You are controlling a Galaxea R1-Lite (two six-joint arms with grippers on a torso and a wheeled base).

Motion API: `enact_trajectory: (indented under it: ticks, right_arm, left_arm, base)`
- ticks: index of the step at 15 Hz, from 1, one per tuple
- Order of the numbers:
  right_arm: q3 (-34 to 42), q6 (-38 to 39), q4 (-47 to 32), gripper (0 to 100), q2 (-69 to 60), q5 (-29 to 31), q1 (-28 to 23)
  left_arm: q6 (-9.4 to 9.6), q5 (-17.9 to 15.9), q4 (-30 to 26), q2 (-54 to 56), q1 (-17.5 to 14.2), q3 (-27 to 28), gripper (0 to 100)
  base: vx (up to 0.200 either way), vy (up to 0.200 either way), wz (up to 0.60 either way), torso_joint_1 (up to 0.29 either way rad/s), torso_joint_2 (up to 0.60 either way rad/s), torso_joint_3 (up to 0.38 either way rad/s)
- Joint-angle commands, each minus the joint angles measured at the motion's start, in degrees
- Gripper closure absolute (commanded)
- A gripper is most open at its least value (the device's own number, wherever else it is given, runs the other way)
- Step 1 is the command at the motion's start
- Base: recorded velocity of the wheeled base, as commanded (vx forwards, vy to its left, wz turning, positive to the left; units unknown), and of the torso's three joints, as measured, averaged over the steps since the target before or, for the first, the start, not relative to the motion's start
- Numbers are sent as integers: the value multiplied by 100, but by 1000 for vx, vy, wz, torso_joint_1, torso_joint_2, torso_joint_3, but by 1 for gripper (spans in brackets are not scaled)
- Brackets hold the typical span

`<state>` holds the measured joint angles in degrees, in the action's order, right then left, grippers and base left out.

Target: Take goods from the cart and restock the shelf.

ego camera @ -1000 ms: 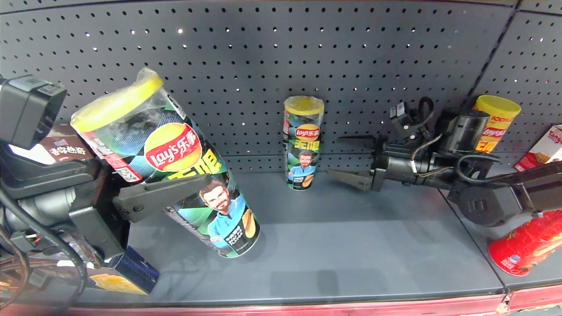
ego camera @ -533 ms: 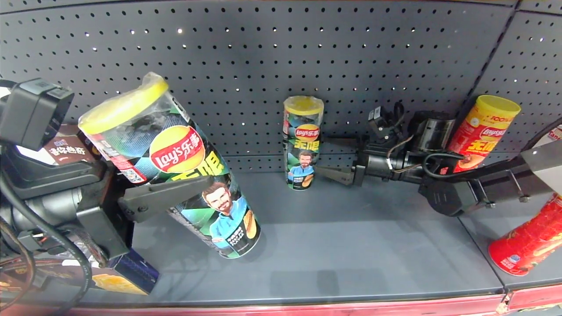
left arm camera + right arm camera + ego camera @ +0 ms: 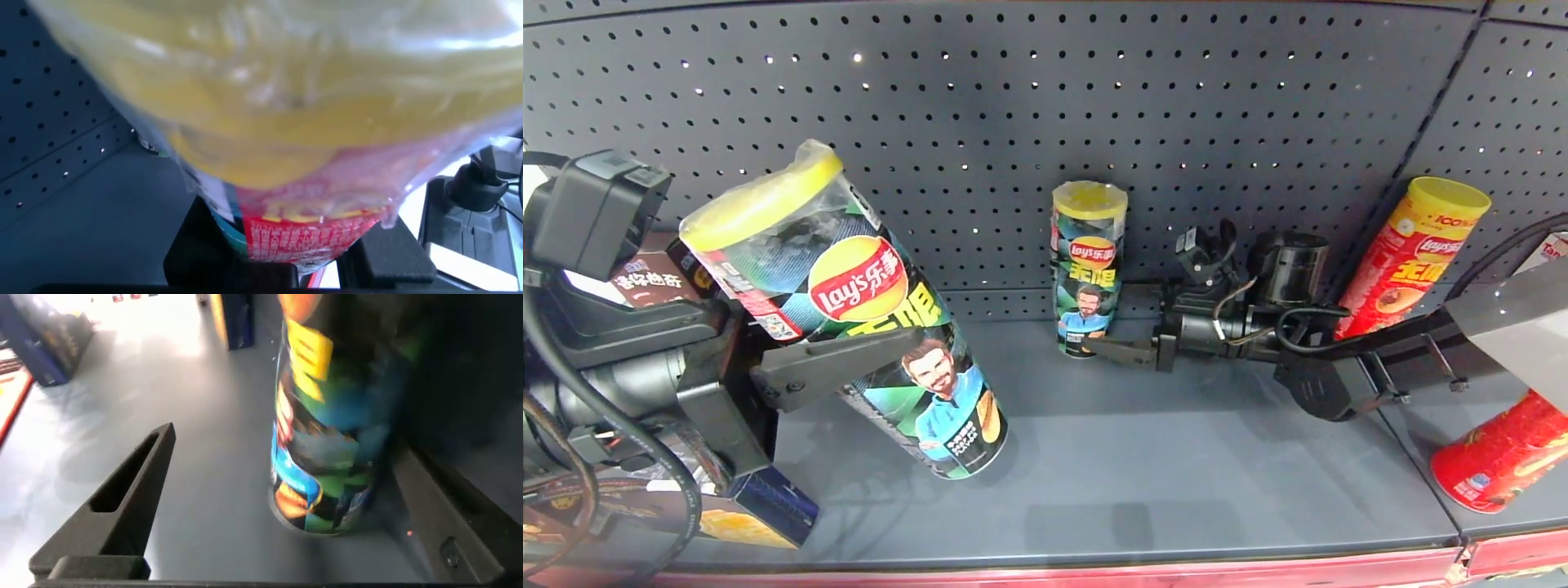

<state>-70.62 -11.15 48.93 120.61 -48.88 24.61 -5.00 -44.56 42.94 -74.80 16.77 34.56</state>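
On the shelf (image 3: 1176, 457), my left claw (image 3: 874, 343) is clamped on a tilted chip can (image 3: 849, 310), base low toward the front edge for standing up, while my right claw (image 3: 286, 445) gapes around the upright can (image 3: 1088, 269) at the back edge, likely to reposition it.

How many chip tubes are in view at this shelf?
4. A tilted green tube in the left hand; an upright green tube at the back, inside the open right hand; an orange tube at right rear; a red tube front right. Others may be hidden.
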Motion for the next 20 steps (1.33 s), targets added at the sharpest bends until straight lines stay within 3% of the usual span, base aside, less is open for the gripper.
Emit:
enact_trajectory:
  ticks: [1, 5, 11, 19, 20]
  right_arm:
    - [409, -1, 2, 0, -337, -7, 79]
    - [910, -1, 46, 0, -732, 63, 70]
    - [-13, 43, -15, 0, -73, 485, 88]
    - [-655, 263, -7, 0, 481, 1179, 395]
    - [-664, 263, 20, 100, 516, 1188, 395]
  left_arm:
    - [-1, 0, 4, -8, 1, -11, 100]
    - [-1, 0, 31, 1, 10, -63, 100]
    - [-1, 0, 22, -8, 19, -63, 100]
    - [-1, 8, 22, -17, 1, -81, 100]
    - [-1, 8, 22, -8, -8, -81, 100]
  base:
    - [0, 0, 0, 0, 0, 0]
    - [0, 0, 0, 0, 0, 0]
    - [0, 0, 0, 0, 0, 0]
    - [0, 0, 0, 0, 0, 0]
    - [0, 0, 0, 0, 0, 0]
